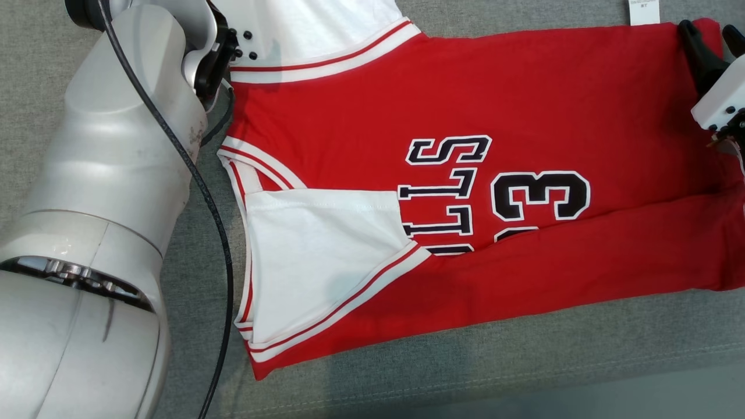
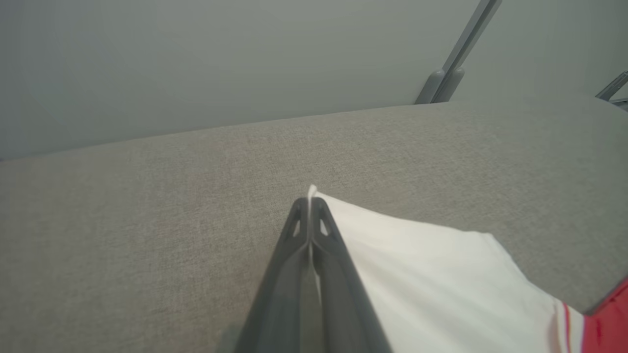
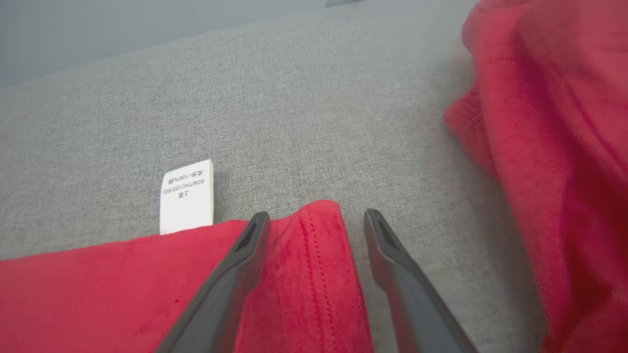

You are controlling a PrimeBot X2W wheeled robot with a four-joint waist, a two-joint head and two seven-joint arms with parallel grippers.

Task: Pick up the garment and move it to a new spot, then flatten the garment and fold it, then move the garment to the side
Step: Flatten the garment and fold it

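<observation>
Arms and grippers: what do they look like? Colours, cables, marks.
Left arm: bulky rounded pale-silver shell, dark scuffs, a metal ring at one joint, a black cable running along it. Left gripper and right gripper: two long dark-grey tapered fingers each, a small slot near every tip. The right one's white housing carries small dark screws.

I see a grey fabric-covered surface (image 1: 524, 361). On it lies a red-and-white basketball jersey (image 1: 465, 93), spread sideways with its near edge folded over, its white care label (image 3: 186, 196) resting on the cloth.
</observation>
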